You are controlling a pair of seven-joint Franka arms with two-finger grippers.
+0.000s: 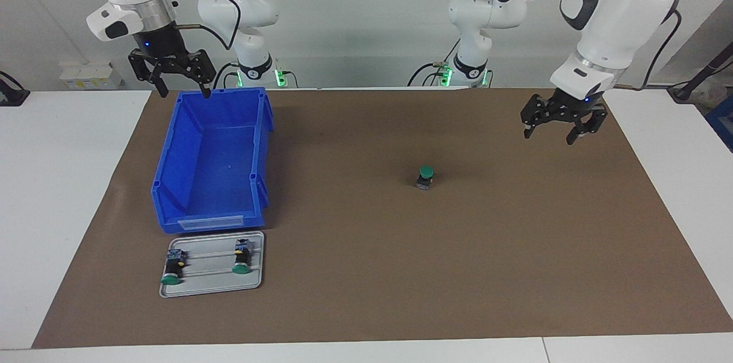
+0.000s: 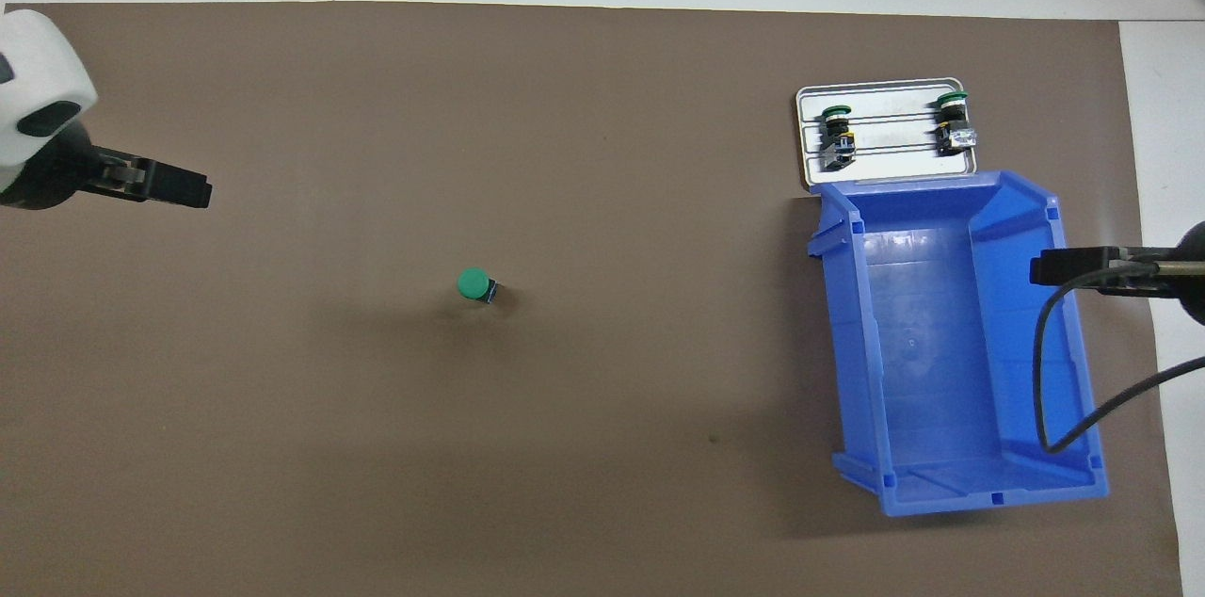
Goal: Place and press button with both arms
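One button (image 1: 425, 176) with a green cap stands upright on the brown mat, near the table's middle; it also shows in the overhead view (image 2: 473, 284). My left gripper (image 1: 550, 135) hangs open and empty in the air over the mat, toward the left arm's end and apart from the button; the overhead view shows it too (image 2: 200, 193). My right gripper (image 1: 184, 90) is open and empty, raised over the blue bin. It also shows in the overhead view (image 2: 1037, 269).
The blue bin (image 2: 941, 333) is empty and stands toward the right arm's end. A grey tray (image 1: 212, 288) lies farther from the robots, touching the bin. Two more green-capped buttons (image 1: 172, 267) (image 1: 241, 257) lie on their sides on the tray.
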